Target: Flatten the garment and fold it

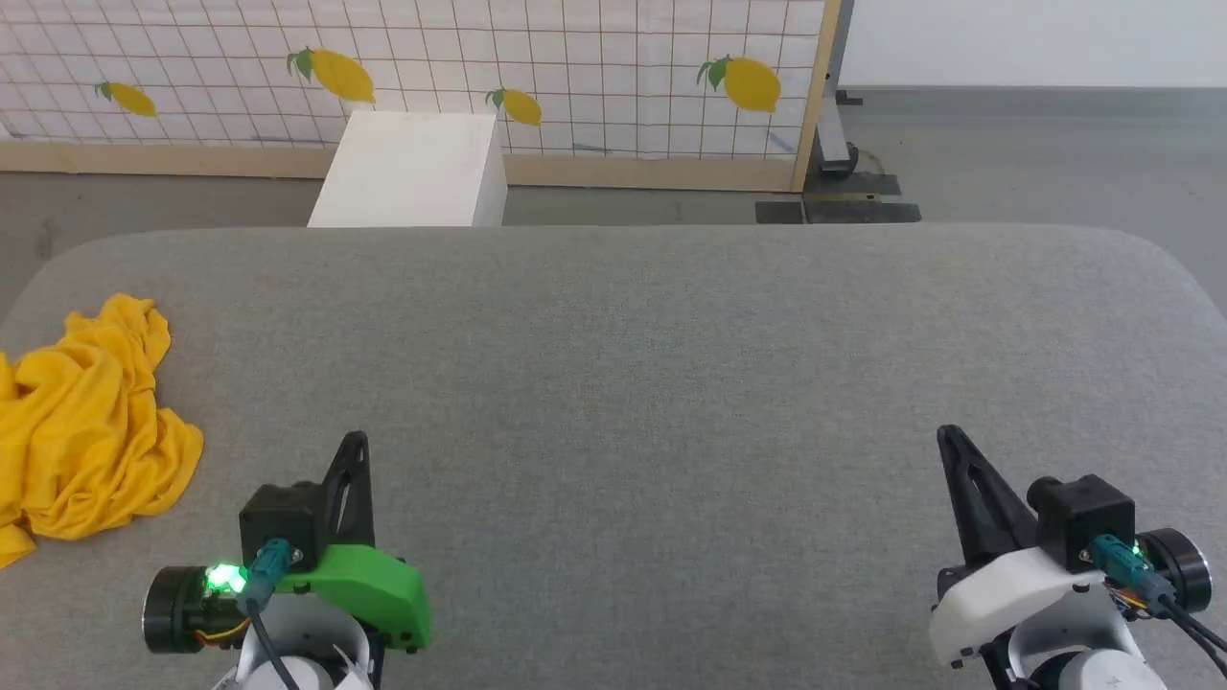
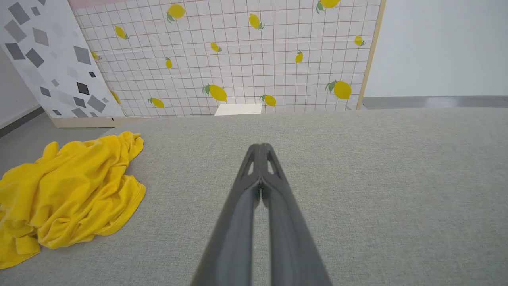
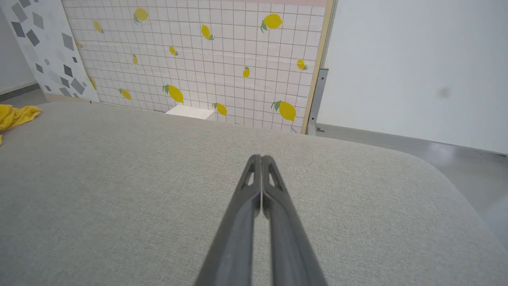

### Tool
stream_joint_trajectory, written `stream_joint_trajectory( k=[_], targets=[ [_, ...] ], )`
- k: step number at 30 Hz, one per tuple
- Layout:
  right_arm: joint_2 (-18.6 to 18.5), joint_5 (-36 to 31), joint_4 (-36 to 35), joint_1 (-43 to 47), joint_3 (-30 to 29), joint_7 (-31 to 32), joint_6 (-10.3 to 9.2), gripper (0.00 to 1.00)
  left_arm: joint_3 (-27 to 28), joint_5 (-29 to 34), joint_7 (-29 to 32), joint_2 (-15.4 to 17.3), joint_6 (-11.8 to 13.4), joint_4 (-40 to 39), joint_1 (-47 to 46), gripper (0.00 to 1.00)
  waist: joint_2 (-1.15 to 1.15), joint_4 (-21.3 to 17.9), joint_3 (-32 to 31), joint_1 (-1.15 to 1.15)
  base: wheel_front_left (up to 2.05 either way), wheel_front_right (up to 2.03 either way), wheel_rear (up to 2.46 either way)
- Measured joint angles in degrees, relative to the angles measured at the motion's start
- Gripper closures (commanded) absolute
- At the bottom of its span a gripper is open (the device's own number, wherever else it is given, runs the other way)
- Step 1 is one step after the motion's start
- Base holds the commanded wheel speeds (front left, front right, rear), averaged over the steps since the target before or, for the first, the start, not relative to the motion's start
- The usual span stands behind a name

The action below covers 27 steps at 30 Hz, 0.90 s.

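Observation:
The garment (image 1: 86, 431) is a bright yellow heap, crumpled at the left edge of the grey padded table (image 1: 623, 355). No print shows on it. In the left wrist view the garment (image 2: 67, 190) lies to the left of my fingers, well apart from them. My left gripper (image 1: 357, 443) sits at the lower left, shut and empty, right of the heap. At the lower right my right gripper (image 1: 949, 436) is shut with nothing in it. The right wrist view catches a corner of the garment (image 3: 16, 115) at its far left edge.
A white box (image 1: 412, 172) stands on the floor beyond the table's far edge. Behind it runs a tiled screen with lemon prints (image 1: 575, 67) on a wooden frame. Grey floor lies to the right of the table's rounded corner (image 3: 456, 174).

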Motion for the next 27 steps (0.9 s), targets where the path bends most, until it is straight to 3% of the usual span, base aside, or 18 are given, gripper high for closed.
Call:
stream_joint_trajectory(
  k=[21, 22, 27],
  targets=[
    [0.0, 0.0, 0.0, 0.0, 0.0, 0.0, -0.01, 1.0, -0.02, 0.0, 0.0, 0.0, 0.0, 0.0, 0.0, 1.0, 0.0, 0.0, 0.0, 0.0, 0.0, 0.0, 0.0],
    [-0.01, 0.02, 0.01, 0.02, -0.02, 0.0, 0.0, 0.0, -0.04, -0.02, 0.0, 0.0, 0.0, 0.0, -0.01, 0.0, 0.0, 0.0, 0.0, 0.0, 0.0, 0.0, 0.0],
    [-0.02, 0.03, 0.04, 0.04, -0.07, -0.01, 0.0, 0.0, -0.27, -0.15, -0.01, 0.0, 0.0, 0.03, -0.01, 0.0, 0.0, 0.0, 0.0, 0.0, 0.0, 0.0, 0.0]
  ],
)
